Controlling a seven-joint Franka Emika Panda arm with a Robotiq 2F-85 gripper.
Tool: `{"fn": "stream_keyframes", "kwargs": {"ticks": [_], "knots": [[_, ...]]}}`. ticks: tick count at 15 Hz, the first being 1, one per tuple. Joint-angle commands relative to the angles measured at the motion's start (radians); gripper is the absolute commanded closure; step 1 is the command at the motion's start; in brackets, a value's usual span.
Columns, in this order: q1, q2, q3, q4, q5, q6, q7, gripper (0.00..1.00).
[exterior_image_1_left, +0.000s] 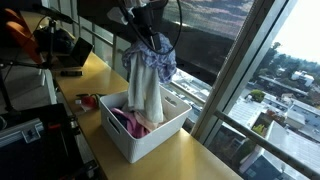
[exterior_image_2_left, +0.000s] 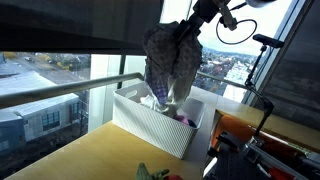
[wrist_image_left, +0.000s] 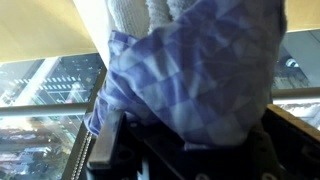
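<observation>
1. The end effector (exterior_image_2_left: 190, 24) is closed tight on a hanging bundle, high over the basket (exterior_image_1_left: 150, 138).
2. The bundle is a blue checked cloth (exterior_image_1_left: 157, 62) wrapped around a white towel (exterior_image_1_left: 146, 95) (the wrist view shows both close up).
3. The towel's lower end reaches the basket's rim; whether it touches the pink clothes (exterior_image_1_left: 128, 122) inside, I cannot tell.
4. The basket stands at the window edge of the worktop (exterior_image_1_left: 205, 162), with a red thing (exterior_image_1_left: 88, 101) just beside it.

Tall windows (exterior_image_1_left: 275, 45) all along this side, bright daylight pouring in, city rooftops (exterior_image_1_left: 285, 125) spread out far below. A dark slanted frame (exterior_image_1_left: 232, 75) cuts across the glass, a pale rail (exterior_image_2_left: 50, 93) crosses lower down. The yellow wooden desk (exterior_image_1_left: 190, 165) runs alongside.
</observation>
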Motion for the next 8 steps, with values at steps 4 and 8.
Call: {"fn": "stream_keyframes", "kwargs": {"ticks": [4,8], "knots": [[-0.011,0.053,0.01,-0.198,0.002,0.133,0.04,1.0],[-0.023,0.107,-0.015,-0.233,-0.002,0.175,0.042,1.0]]}}
